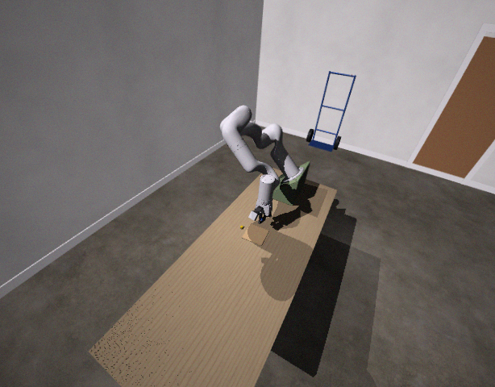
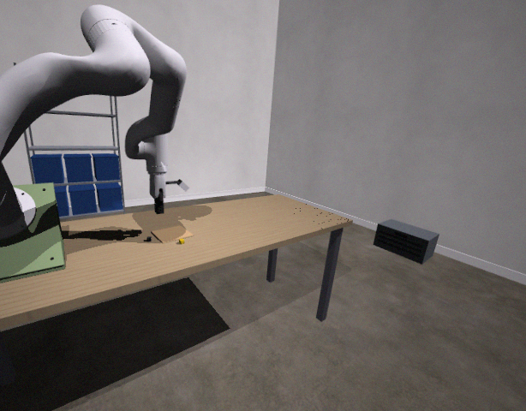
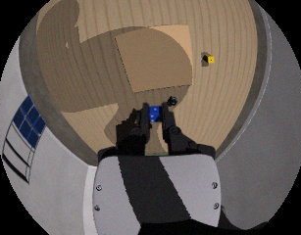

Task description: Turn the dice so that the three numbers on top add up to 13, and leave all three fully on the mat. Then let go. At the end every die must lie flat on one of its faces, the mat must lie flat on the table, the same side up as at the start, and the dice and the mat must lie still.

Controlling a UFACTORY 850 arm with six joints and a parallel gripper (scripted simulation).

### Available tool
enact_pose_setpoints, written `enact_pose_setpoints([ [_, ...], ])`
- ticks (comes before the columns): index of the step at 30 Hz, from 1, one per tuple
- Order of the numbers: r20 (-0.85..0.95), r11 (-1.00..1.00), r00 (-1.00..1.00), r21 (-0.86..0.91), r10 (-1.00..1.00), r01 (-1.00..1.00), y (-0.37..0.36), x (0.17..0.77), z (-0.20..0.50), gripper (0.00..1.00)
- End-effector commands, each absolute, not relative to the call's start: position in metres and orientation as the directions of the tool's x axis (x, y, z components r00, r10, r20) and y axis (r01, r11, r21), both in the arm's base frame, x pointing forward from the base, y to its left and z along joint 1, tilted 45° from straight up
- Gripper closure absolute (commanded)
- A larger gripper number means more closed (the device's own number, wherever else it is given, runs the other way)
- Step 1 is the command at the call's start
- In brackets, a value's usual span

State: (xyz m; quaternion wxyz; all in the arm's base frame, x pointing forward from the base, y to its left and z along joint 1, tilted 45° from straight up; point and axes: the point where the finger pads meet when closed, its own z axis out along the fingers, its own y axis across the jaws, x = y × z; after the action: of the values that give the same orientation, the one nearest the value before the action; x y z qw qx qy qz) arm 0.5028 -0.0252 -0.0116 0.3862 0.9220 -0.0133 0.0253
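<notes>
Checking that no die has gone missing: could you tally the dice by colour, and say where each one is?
Blue: 1, held between the fingers (the die)
Yellow: 1, on the table, off the mat
Black: 1, on the table, off the mat
Total: 3 dice

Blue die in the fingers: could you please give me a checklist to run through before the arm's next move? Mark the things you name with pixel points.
1. Blue die (image 3: 155, 114) held between the gripper's (image 2: 159, 212) (image 3: 156, 109) fingers: ok.
2. Held die raised above the table (image 1: 222, 291) (image 2: 236, 234): ok.
3. Mat (image 1: 255, 235) (image 2: 170, 234) (image 3: 157, 61) lying flat on the table: ok.
4. Yellow die (image 1: 241, 227) (image 2: 181, 241) (image 3: 211, 59) on the mat: not ok, beside it.
5. Black die (image 2: 148, 239) (image 3: 173, 101) on the mat: not ok, beside it.
6. Top numbers adding up to 13: cannot tell, pips too small.
</notes>
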Motion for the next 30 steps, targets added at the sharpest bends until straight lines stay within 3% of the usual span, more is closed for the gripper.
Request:
enact_pose_setpoints([
  [1,0.057,-0.706,0.998,0.708,0.003,-0.038,-0.03,0.503,-0.003,0.89],
  [30,0.057,-0.706,0.998,0.708,0.003,-0.038,-0.067,0.505,-0.04,0.89],
])
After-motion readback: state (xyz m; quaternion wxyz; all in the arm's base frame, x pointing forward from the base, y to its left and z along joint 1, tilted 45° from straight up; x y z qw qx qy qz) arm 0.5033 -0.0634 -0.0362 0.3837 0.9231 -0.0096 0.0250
